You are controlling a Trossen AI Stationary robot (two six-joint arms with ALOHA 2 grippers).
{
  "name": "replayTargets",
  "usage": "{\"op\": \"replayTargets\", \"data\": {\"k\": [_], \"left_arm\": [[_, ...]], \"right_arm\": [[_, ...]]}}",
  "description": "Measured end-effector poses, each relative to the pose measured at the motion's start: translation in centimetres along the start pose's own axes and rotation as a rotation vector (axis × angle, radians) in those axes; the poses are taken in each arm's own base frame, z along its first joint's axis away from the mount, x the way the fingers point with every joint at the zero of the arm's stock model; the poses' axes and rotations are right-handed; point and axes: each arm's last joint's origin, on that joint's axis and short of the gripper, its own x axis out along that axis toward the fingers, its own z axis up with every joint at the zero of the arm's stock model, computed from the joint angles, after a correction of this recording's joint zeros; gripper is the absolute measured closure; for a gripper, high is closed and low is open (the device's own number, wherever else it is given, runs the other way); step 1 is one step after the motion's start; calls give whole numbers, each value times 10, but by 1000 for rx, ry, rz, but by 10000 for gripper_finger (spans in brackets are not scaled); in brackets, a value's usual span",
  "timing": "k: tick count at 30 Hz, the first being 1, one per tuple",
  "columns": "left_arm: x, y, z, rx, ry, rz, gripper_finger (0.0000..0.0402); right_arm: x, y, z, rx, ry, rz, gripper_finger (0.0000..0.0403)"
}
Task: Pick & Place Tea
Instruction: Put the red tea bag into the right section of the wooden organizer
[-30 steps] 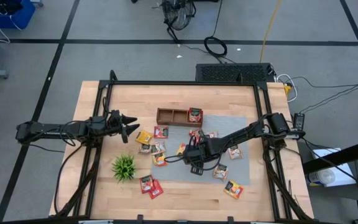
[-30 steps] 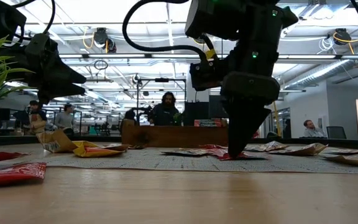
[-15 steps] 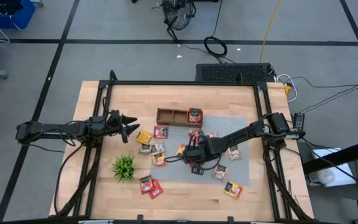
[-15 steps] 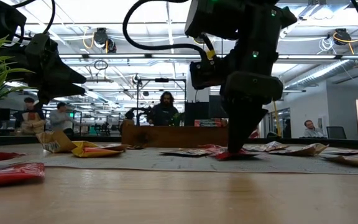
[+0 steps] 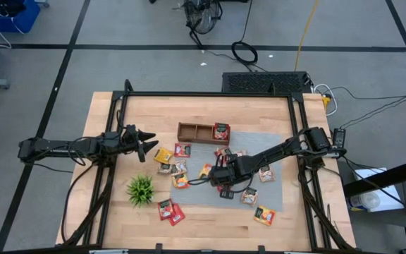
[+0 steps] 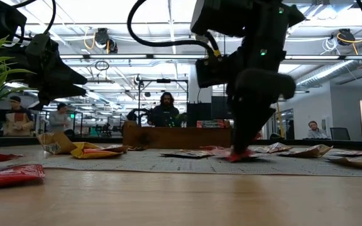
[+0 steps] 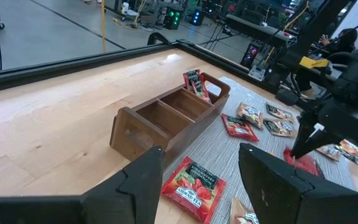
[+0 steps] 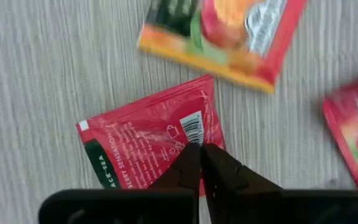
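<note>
grey mat (image 5: pixel 249 152), right fingers (image 8: pixel 199 163) now pinched on red tea packet (image 8: pixel 148 149) — left fingers (image 7: pixel 197 180) spread, unmoved

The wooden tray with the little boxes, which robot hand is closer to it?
Probably the left. The right gripper is down on the grey mat well in front of the wooden tray, pinching a red tea packet. The left gripper hovers open off the tray's left end, slightly closer.

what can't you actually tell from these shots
- Whether the right gripper, shut at the red packet, has pinched its edge: right wrist view, the fingertips cover the contact.
- The packet under that gripper: high view, the wrist hides it.
- Packet labels: high view, too small.
- Wooden tray contents: low view, its wall blocks them.
</note>
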Motion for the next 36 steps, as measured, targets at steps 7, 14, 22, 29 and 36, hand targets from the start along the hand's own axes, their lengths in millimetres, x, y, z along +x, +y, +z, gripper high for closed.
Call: {"op": "replayTargets", "data": {"k": [7,14,22,29,36], "left_arm": [[0,0,0,0,0,0,190],[0,0,0,0,0,0,190],[0,0,0,0,0,0,190],[0,0,0,0,0,0,190],[0,0,0,0,0,0,190]], "right_arm": [[-27,-4,-1,-16,-39,5,402],[-43,-10,-8,-20,2,-11,402],[-80,-19,-7,4,26,30,402],[-125,-38,5,40,-5,28,402],[-166,-59,25,28,-118,-58,402]]}}
